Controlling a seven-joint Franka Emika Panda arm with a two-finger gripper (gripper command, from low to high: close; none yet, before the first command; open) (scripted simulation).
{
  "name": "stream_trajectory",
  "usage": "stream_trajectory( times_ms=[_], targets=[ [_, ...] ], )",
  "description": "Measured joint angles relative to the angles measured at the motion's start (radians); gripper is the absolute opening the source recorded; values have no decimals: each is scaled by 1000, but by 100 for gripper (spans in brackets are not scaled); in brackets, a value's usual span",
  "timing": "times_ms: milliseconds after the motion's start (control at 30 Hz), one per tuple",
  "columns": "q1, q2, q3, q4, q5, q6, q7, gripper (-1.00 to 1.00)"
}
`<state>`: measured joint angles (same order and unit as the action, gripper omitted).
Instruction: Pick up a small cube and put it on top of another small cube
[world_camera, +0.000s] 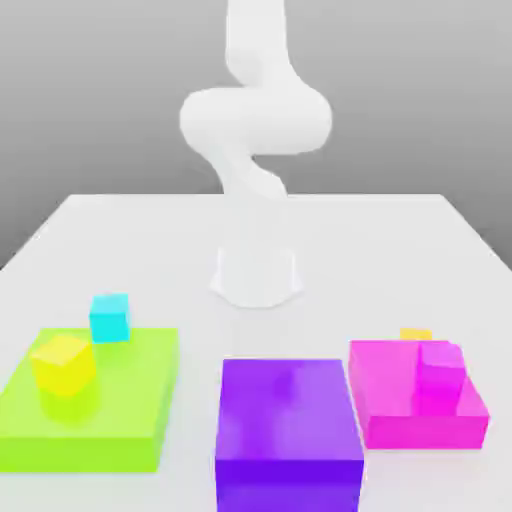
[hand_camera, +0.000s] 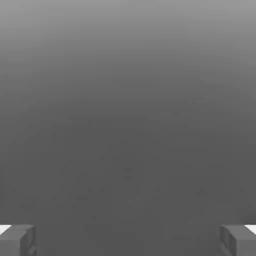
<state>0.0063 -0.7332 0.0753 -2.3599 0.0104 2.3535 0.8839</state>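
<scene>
The small cube (world_camera: 415, 334) is orange-yellow and peeks out from behind the magenta platform (world_camera: 400, 420) on the exterior view's right. A cyan cube (world_camera: 110, 317) sits on the far edge of the green platform (world_camera: 100, 420). A larger lemon-yellow cube (world_camera: 63, 363) rests on that green platform. A magenta cube (world_camera: 441, 366) stands on the magenta platform. In the hand view my gripper (hand_camera: 128, 240) is open, its grey fingertips (hand_camera: 20, 239) far apart with nothing between them, facing plain grey background.
A tall purple block (world_camera: 288, 420) stands at the front centre between the two platforms. The arm's white base (world_camera: 256, 272) rises from the middle of the white table (world_camera: 150, 240), and its links (world_camera: 255, 110) go up out of the frame.
</scene>
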Motion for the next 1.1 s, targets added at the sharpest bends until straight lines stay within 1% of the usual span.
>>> stream_trajectory(
  times_ms=[400, 533, 633, 700, 833, 933, 1100],
  targets=[
    [61, 389, 399, -322, 49, 300, 479, 0],
    [110, 561, 533, -446, 53, 427, 685, 0],
    [160, 671, 607, -529, 64, 511, 815, 0],
    [176, 714, 614, -539, 24, 542, 875, 0],
    [193, 784, 554, -525, -134, 585, 1003, 0],
    [247, 835, 468, -508, -271, 615, 1104, 0],
    [382, 917, 283, -483, -472, 666, 1254, 0]
  ],
)
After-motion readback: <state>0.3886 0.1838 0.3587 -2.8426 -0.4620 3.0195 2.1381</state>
